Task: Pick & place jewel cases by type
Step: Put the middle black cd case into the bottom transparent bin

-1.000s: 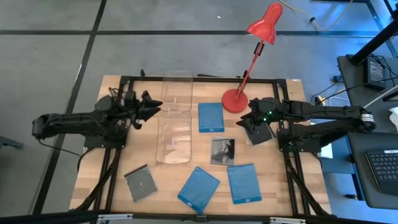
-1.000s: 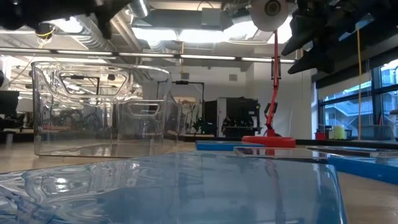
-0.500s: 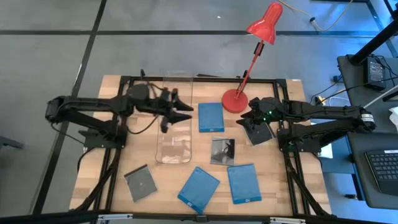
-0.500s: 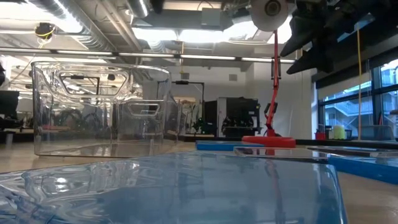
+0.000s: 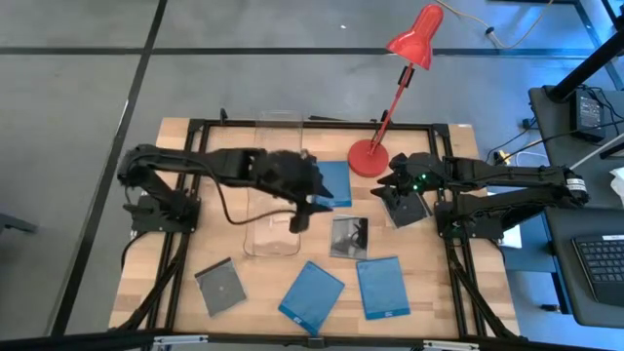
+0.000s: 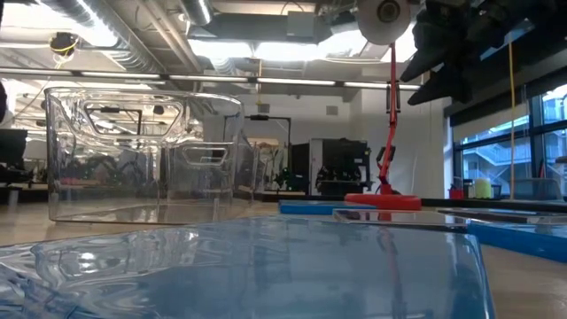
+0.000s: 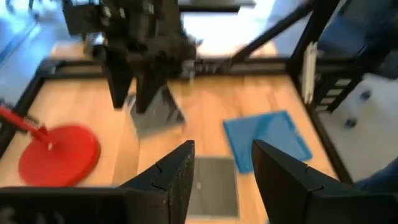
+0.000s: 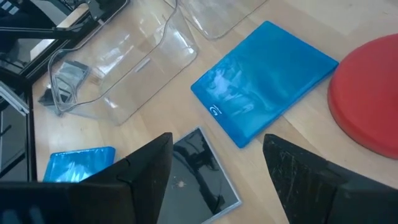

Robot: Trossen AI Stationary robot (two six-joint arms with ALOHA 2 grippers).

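bare wooden tabletop point(image 5: 180, 278) lies open at the left; two clear rectangular plastic bins point(image 5: 273, 210) and a red desk lamp point(image 5: 375, 146) block the centre.

L tool point(image 5: 310, 207) open, R tool point(image 5: 390, 191) open

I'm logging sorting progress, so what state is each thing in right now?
left gripper: open, empty, beside the bins.
right gripper: open, empty.
clear bins: upright, nothing inside.
blue cases: three, flat on table, outside bins.
grey cases: two flat on table; third under right gripper, tilt unclear.
red lamp: upright.
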